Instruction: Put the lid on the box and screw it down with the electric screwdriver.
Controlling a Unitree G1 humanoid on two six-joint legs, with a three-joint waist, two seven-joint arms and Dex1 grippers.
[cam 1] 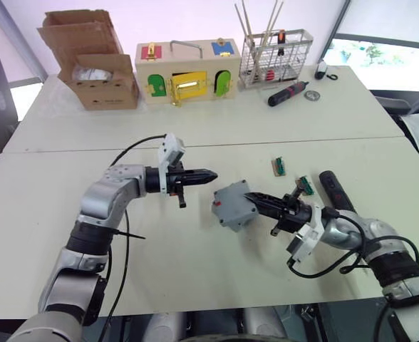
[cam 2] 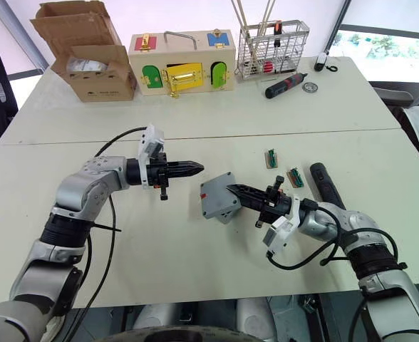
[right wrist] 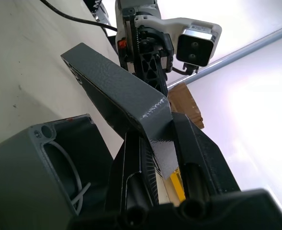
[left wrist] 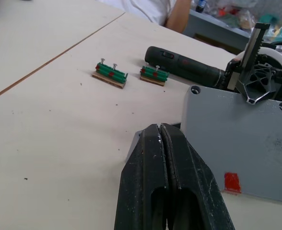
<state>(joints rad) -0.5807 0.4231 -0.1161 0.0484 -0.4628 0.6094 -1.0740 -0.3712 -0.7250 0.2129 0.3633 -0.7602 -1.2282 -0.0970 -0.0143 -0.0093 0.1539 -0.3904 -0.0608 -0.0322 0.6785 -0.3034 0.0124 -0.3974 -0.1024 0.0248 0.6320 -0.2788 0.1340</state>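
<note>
Right pincer (cam 2: 232, 190): clamped on the lid (right wrist: 117, 93), pinching one edge between its two black fingers; the lid stands tilted.
Lid: held just above the open box (right wrist: 40, 165), leaning over it and not seated on its rim, as far as the right wrist view lets me judge.
Box: grey, on the counter (cam 1: 195, 271) near the middle, between the two arms; a red mark (left wrist: 232, 182) shows on its side.
Left pincer (cam 1: 208, 176): fingers pressed together on nothing, pointing right toward the box and hovering just left of it.
Electric screwdriver (cam 1: 335, 190): lying on the counter to the right of the box, beside the right arm, untouched.
Green blocks (cam 1: 279, 167): two small pieces with screws, on the counter just far of the right pincer.
Far edge: cardboard box (cam 1: 88, 60), wooden latch box (cam 1: 186, 71), wire basket (cam 1: 275, 57), smaller screwdriver (cam 1: 288, 92).
</note>
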